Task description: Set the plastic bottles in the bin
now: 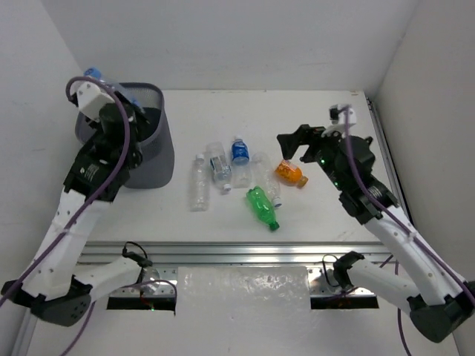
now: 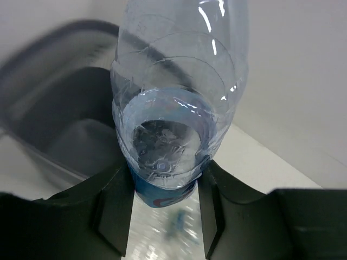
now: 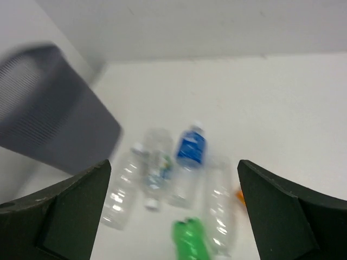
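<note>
Left gripper (image 2: 165,216) is clamped on a clear blue-label bottle (image 2: 173,108) above the bin (image 1: 159,159). It looks like empty thin plastic, so probably light and squishy; grab mid-body. Right gripper (image 3: 173,189) gapes wide, and the other bottles (image 1: 223,174) lie right of the bin.

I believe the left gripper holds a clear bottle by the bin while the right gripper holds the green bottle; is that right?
Not quite: the right gripper is open and empty, as the right wrist view shows; the green bottle lies on the table.
</note>
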Controlling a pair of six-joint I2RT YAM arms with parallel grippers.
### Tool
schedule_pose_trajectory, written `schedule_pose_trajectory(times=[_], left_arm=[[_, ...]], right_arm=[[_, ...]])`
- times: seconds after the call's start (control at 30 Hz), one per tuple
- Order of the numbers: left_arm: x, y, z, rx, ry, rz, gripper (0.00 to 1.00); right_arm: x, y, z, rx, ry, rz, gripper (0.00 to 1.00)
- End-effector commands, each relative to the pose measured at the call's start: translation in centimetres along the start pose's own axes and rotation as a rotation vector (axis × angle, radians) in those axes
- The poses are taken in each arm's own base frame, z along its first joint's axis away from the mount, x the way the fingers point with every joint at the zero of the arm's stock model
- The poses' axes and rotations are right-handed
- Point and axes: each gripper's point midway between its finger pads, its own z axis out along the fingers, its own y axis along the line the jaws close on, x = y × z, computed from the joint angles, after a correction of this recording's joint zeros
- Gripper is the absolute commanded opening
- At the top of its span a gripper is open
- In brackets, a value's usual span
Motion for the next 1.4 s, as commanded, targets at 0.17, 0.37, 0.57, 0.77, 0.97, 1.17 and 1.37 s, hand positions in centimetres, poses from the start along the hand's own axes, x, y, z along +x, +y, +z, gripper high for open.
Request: schedule_pose_trajectory(times=[0.17,0.37,0.57,0.77,0.97,1.17,1.37], left_arm=[[1.0,7.2,9.3,-0.303,0.103,0.208,0.39],[-0.6,8.2,9.0,-0.353,0.056,0.196,1.00],[-2.9,5.4,5.8,-0.160,0.063,0.178,1.00],[-0.8,1.2,1.4,0.220,0.143,0.148,1.00],[5.1,-4.2,-2.9,0.675,0.326,0.095,1.00],[12.5,-10.4,-9.9,1.096,0.523,0.071,1.00],[14.7,-13.7,-14.9,1.383,0.579,0.003,1.00]], right_arm=[[12.7,-10.6,5.1,0.246,0.570,-0.301,0.99],[17.8,-16.2,7.1,0.234,0.733,-0.347,0.99],[21.8,-17.5,6.2,0.103,0.868,-0.288,0.89],[26.7,-17.7,5.8,0.012,0.977,-0.220,0.86],[27.7,-19.9,5.5,0.144,0.979,-0.210,0.33],[18.4,-15.6,4.2,0.147,0.627,-0.171,0.15],[12.0,4.0,-5.5,-0.852,0.257,0.012,0.08]])
